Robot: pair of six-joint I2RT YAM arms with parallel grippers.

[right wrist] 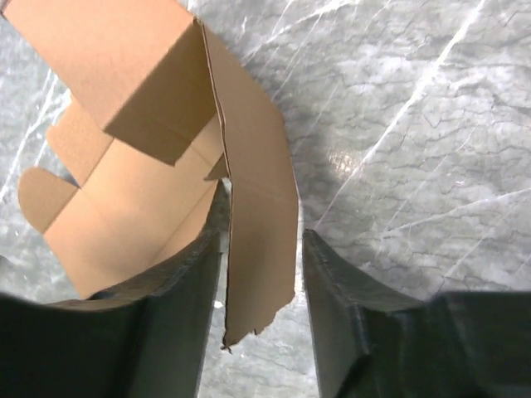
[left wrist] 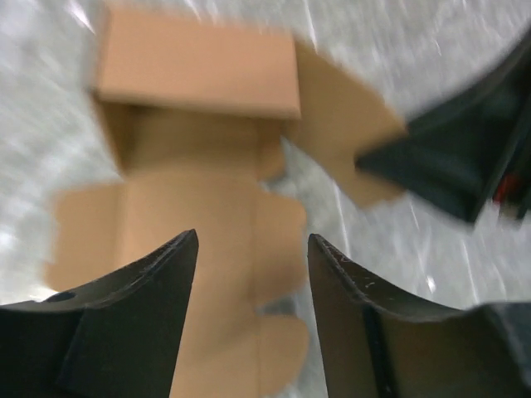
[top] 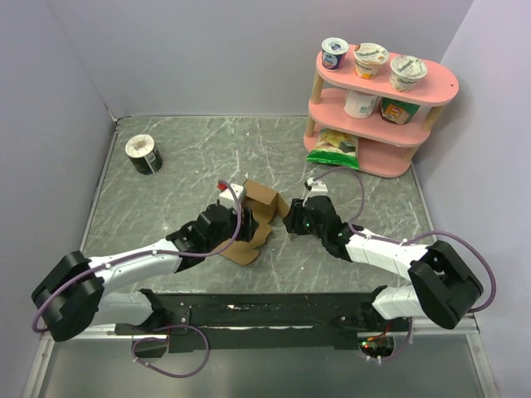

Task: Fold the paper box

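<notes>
Grey marble tabletop (top: 207,141), pink shelf (top: 440,83) far beyond with yogurt cups (top: 371,58), labels unreadable. Paper box (top: 257,207) half-folded between both grippers: beneath left gripper (left wrist: 253,240), fingers spread, view blurred; one flap (right wrist: 257,166) inside right gripper (right wrist: 261,232), fingers parted, unclamped.

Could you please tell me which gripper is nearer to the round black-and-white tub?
Left. The left gripper is over the paper box, right of the tub and closer to the camera; the right gripper is across the box, farther right still.
</notes>
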